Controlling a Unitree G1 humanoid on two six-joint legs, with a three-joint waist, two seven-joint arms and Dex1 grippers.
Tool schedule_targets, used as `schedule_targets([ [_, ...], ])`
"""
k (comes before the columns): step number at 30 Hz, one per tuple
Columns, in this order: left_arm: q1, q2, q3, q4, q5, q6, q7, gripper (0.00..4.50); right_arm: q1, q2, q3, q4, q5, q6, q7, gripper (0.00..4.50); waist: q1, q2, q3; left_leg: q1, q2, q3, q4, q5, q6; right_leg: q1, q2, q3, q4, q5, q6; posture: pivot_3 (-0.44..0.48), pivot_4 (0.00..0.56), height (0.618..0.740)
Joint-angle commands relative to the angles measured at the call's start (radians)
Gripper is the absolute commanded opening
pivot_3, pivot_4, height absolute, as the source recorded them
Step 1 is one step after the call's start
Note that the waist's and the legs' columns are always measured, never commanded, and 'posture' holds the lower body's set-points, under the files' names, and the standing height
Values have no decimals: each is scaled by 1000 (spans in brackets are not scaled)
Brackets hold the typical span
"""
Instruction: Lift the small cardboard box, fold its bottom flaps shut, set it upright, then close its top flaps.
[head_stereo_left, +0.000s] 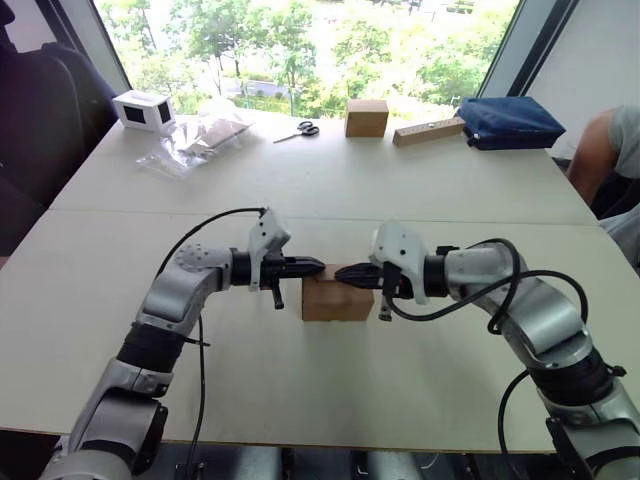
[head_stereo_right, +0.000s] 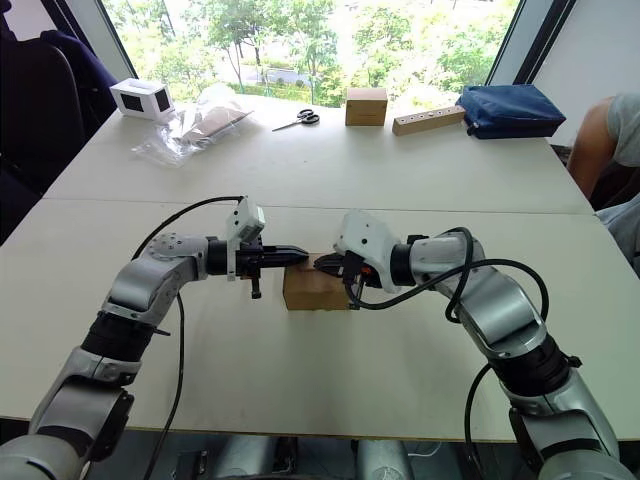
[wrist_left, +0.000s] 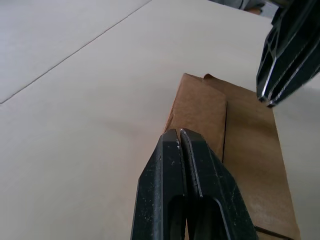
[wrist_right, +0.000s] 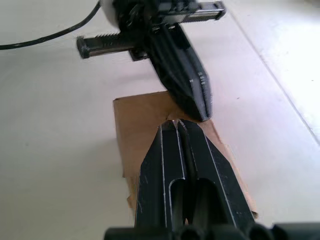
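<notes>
Sitting on the surface (head_stereo_left: 420, 370) between both hands is the box (head_stereo_left: 330, 300). The left hand (head_stereo_left: 316, 266) and right hand (head_stereo_left: 343, 277) point at each other just above its top, each with its fingers pressed together, holding nothing.

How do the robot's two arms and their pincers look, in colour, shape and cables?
Both arms are silver-grey metal with black joint bands and white housings at the wrists. The left pincer and the right pincer each have two black, tapered, ribbed fingers. Loose black cables loop beside each arm.
</notes>
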Motion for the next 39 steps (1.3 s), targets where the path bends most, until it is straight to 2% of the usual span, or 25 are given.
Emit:
schedule_targets([
  [1,-13,8,-18,2,43,-37,10,68,5,-13,-25,2,-6,-25,-16,0,0,0,0,0,0,0,0,0,0,0,0,0,0,0,0,0,150,740],
  [7,-17,43,-18,-41,59,-36,-10,68,16,-11,-5,34,-31,-54,-38,0,-1,0,0,0,0,0,0,0,0,0,0,0,0,0,0,0,150,740],
  [13,-32,26,37,-106,-39,55,-5,68,24,4,37,57,-60,-89,-46,0,-1,0,0,0,0,0,0,0,0,0,0,0,0,0,0,0,150,740],
  [19,-37,16,108,-153,-152,177,21,68,21,19,24,61,-51,-91,-53,0,-2,0,0,0,0,0,0,0,0,0,0,0,0,0,0,0,150,740],
  [26,22,27,57,-206,-125,184,41,68,33,11,17,77,-56,-101,-58,0,-1,0,0,0,0,0,0,0,0,0,0,0,0,0,0,0,150,740],
  [39,34,41,-26,-174,-44,127,34,68,46,10,68,77,-90,-105,-49,0,-1,0,0,0,0,0,0,0,0,0,0,0,0,0,0,0,150,740],
])
